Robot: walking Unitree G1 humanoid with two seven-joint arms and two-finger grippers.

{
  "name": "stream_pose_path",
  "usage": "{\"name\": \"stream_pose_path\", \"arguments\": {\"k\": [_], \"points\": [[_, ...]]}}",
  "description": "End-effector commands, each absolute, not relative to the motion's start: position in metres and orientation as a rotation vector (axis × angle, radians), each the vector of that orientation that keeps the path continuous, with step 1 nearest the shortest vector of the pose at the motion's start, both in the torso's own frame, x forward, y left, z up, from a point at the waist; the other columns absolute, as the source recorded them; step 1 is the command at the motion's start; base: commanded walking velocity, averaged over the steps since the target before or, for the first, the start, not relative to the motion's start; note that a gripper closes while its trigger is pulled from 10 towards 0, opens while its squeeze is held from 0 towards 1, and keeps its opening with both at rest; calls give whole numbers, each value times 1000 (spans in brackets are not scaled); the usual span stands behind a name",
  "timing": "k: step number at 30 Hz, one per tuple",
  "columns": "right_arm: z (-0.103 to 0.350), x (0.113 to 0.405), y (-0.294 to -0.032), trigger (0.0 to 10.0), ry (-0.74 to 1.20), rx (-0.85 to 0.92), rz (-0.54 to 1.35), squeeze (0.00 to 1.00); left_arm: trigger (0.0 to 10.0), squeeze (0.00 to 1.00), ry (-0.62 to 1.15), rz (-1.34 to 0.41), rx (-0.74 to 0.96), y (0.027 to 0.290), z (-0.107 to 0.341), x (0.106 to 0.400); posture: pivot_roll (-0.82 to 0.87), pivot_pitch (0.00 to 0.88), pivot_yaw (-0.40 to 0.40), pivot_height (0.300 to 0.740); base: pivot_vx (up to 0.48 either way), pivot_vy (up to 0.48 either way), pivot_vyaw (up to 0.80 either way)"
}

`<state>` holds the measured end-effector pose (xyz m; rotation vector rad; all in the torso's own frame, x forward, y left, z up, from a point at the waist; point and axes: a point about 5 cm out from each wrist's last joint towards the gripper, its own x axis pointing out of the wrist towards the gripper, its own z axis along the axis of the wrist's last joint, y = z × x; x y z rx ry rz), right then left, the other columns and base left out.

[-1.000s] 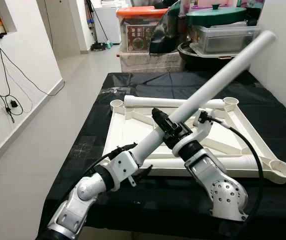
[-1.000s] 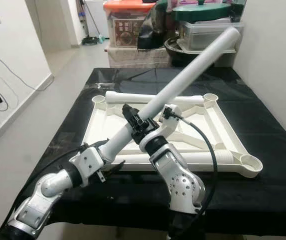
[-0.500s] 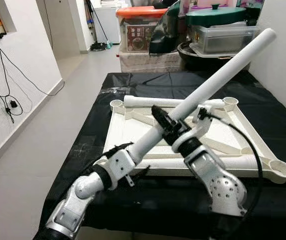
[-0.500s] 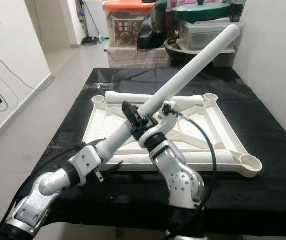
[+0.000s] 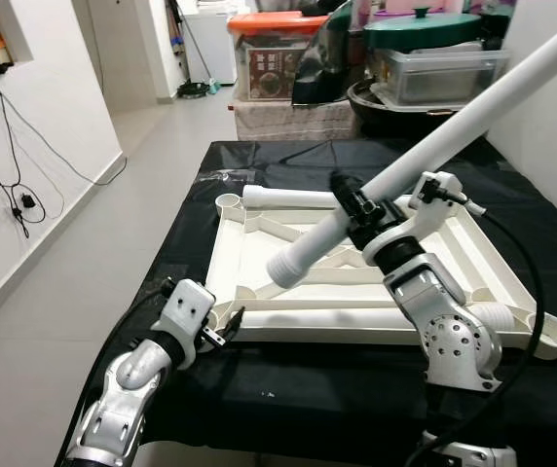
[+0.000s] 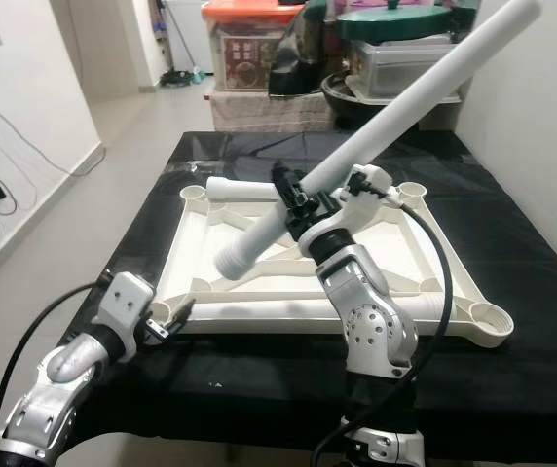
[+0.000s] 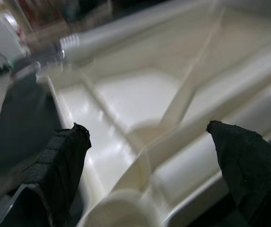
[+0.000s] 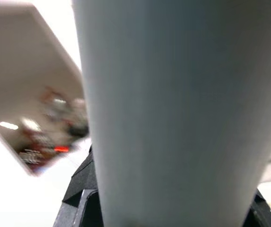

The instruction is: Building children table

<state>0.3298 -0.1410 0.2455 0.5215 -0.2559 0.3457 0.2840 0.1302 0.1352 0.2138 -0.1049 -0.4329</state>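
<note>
A white table top (image 5: 259,243) lies upside down on the black-covered table (image 5: 308,389), with round sockets at its corners. My right gripper (image 5: 353,206) is shut on a long white table leg (image 5: 454,131), holding it slanted above the frame. The leg's ribbed lower end (image 5: 285,269) hangs over the frame's left half. The right wrist view looks along the leg (image 8: 173,109). My left gripper (image 5: 224,328) is open and low at the front-left corner socket (image 7: 121,213), which sits between its fingers (image 7: 64,161). A second leg (image 5: 288,197) lies along the back edge, a third (image 5: 356,317) along the front.
Stacked storage boxes (image 5: 274,49) and a green-lidded pot (image 5: 420,29) stand behind the table. A white wall (image 5: 551,136) runs close on the right. Open tiled floor (image 5: 93,253) lies to the left, with cables (image 5: 16,195) hanging on the left wall.
My left gripper has let go of the leg's lower end and dropped to the frame's front-left corner. My right gripper has carried the leg up and to the right.
</note>
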Motion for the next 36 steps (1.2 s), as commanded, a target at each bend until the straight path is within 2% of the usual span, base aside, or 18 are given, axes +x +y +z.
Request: {"name": "stream_pose_path", "arguments": {"k": [1, 7, 16, 28, 36], "points": [[247, 331, -137, 10000, -286, 442, 331, 0, 10000, 0, -133, -447, 188, 120, 142, 279, 145, 0, -10, 740, 0, 0, 800], [248, 330, -130, 10000, -301, 381, 363, 0, 10000, 0, -136, -462, 120, 98, 142, 264, 149, 0, -16, 740, 0, 0, 800], [249, 332, -121, 10000, -316, 362, 388, 0, 10000, 0, -98, -474, 78, 87, 137, 248, 150, 0, -28, 740, 0, 0, 800], [248, 331, -117, 10000, -316, 348, 404, 0, 10000, 0, -71, -466, 36, 82, 135, 240, 145, 0, -29, 740, 0, 0, 800], [238, 347, -101, 10000, -265, 237, 479, 0, 10000, 0, -37, -465, 0, 75, 134, 228, 149, 0, -36, 740, 0, 0, 0]]}}
